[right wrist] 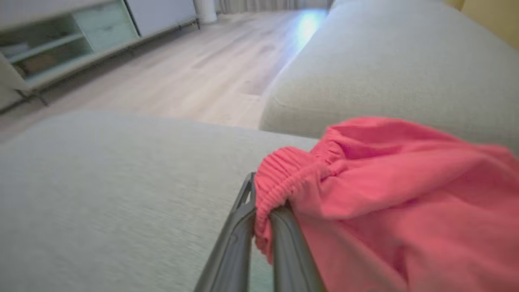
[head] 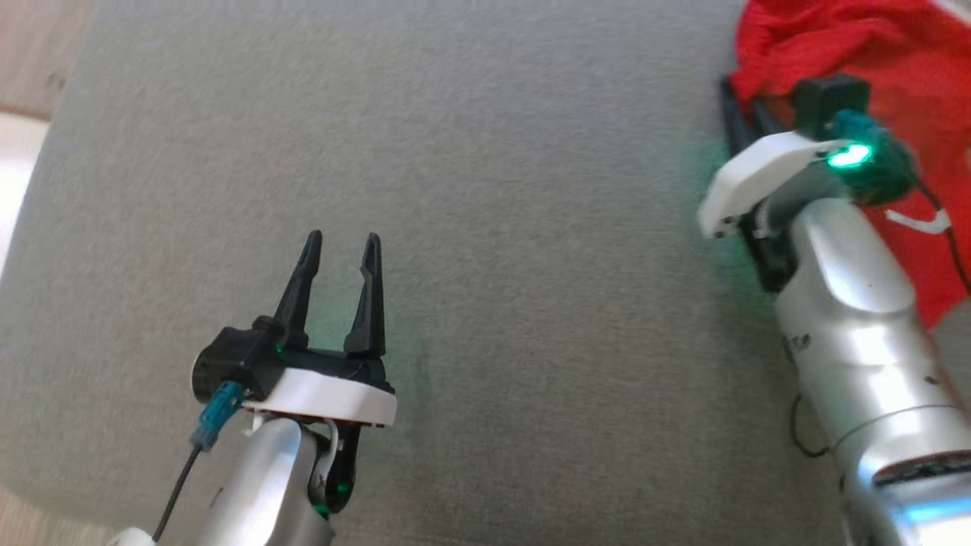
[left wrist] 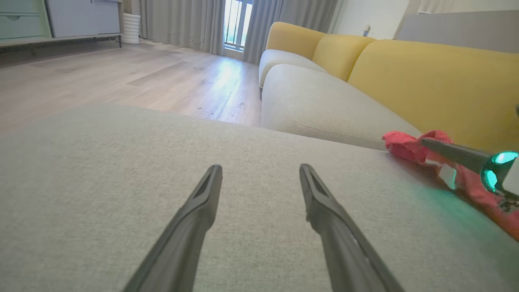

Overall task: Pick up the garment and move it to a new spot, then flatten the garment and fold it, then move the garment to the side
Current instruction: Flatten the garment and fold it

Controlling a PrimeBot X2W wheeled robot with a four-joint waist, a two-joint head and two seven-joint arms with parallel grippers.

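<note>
Right wrist view: right claw point(right wrist: 263, 200) clamped on the waistband of a crumpled red cloth garment point(right wrist: 385, 182), left claw point(head: 343, 241) agape; pick-up in hand, a lift likely next.

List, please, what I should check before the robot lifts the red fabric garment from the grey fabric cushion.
1. Right hand shut on the elastic edge of the red fabric garment: ok.
2. Grip deep enough to hold in lifting: cannot tell.
3. Left hand open and holding nothing: ok.
4. Flat grey fabric cushion has bare room for a new spot: ok.
5. Garment free of the yellow padded backrest: cannot tell.
</note>
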